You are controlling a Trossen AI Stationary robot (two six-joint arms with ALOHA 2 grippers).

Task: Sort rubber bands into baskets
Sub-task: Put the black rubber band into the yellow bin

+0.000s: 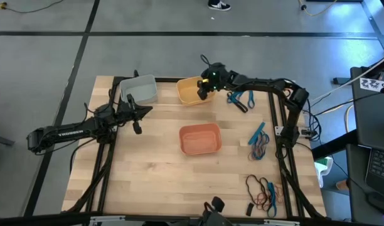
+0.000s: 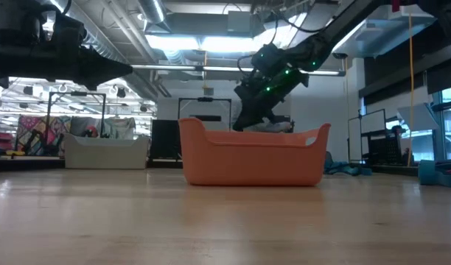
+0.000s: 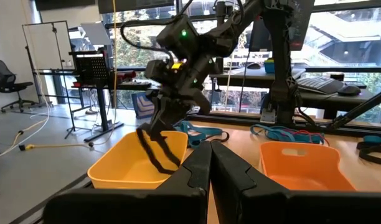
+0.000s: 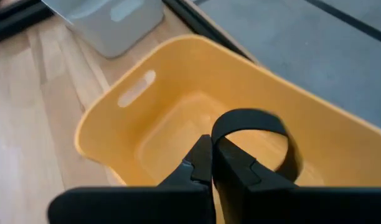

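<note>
- Black rubber band (image 4: 256, 134): a floppy loop pinched between the closed fingers of the right hand (image 4: 212, 149), hanging over the open yellow basket (image 4: 147, 124); in the left wrist view it dangles as a dark strand (image 3: 154, 152) inside the basket's rim.
- Yellow basket (image 1: 193, 91): stands near the far edge of the worktop (image 1: 160, 182), between the pale grey basket (image 1: 140, 88) toward the far left corner and a small heap of blue bands (image 1: 241, 99) to its right.
- Salmon basket (image 1: 200, 138): sits near the worktop's centre, well apart from the other two.
- Unsorted bands: one cluster (image 1: 259, 143) by the right edge, and a tangle of red, black and blue loops (image 1: 263, 191) near the near right corner.
- Left hand (image 1: 137, 112): fingers shut on nothing, waiting beside the grey basket near the left edge.
- Risk, as a judgement: on release the limp loop may cling to a finger or catch on the rim and drape outside the basket, though it hangs roughly over the middle.
- Further risk: lowering the right hand too far could nudge the light basket toward the far edge.
</note>
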